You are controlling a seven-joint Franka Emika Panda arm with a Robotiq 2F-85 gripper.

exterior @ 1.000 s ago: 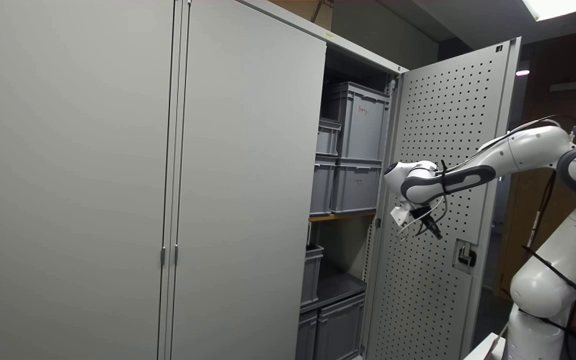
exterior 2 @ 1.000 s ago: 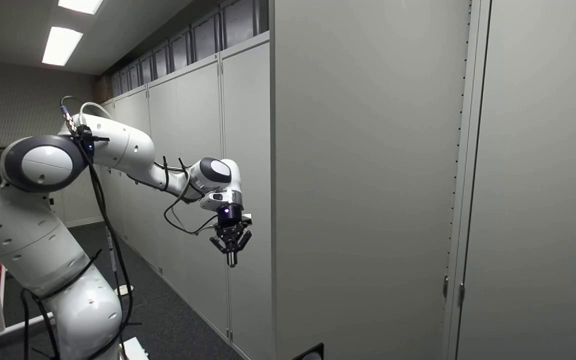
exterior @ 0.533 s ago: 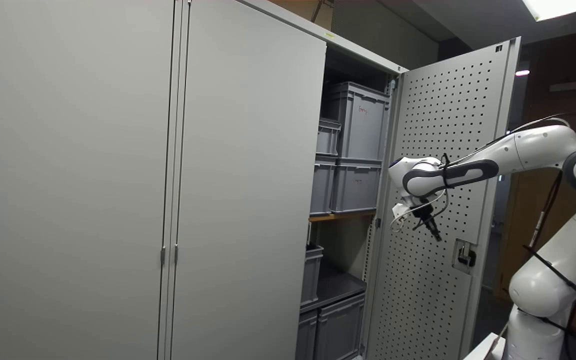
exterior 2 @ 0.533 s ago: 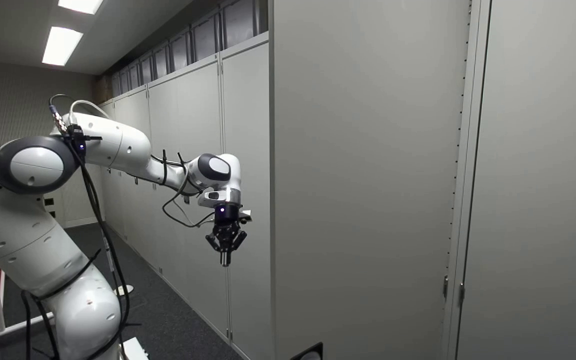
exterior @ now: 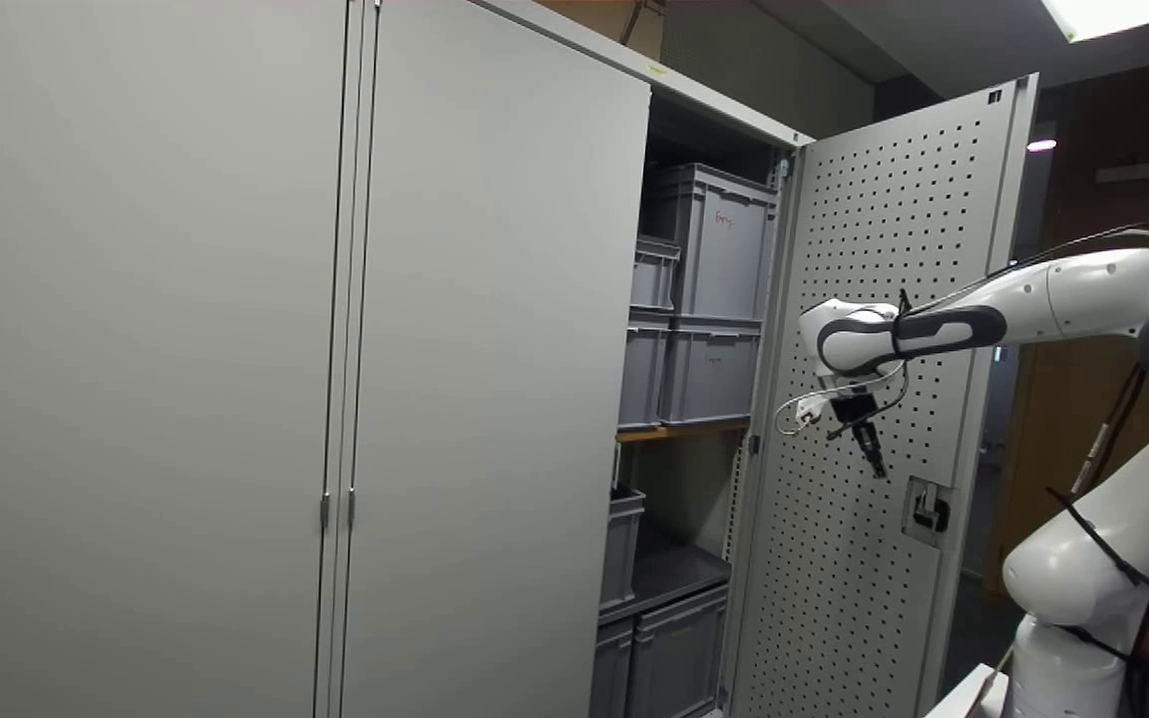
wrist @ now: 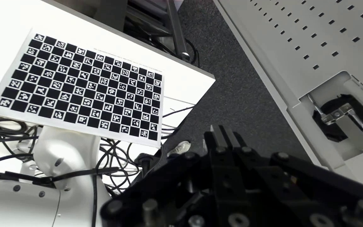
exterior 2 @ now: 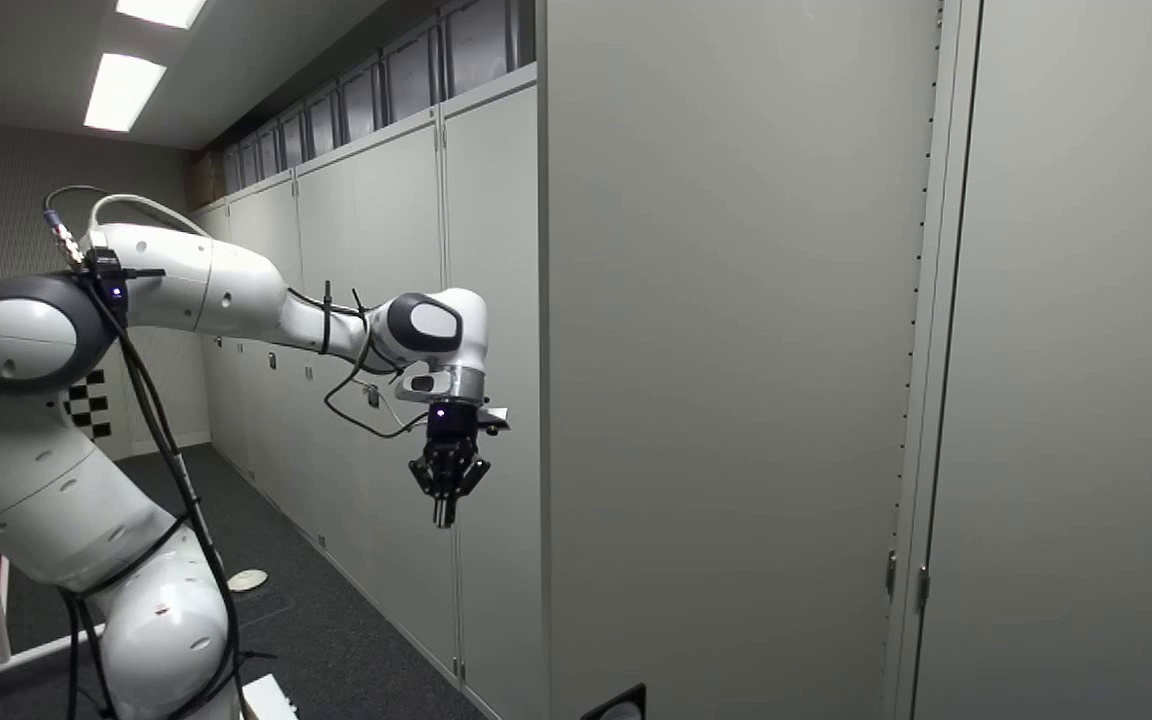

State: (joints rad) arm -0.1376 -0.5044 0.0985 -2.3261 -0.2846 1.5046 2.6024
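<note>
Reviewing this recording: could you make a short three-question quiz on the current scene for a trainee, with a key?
1. Multiple choice: which pattern does the board in the wrist view show? A) stripes B) circles C) black-and-white checks
2. True or false: the pincer is shut and holds nothing.
3. Fill in: rows of small ___ run across the inner face of the open cabinet door.

Key: 1) C. 2) True. 3) Holes.
</note>
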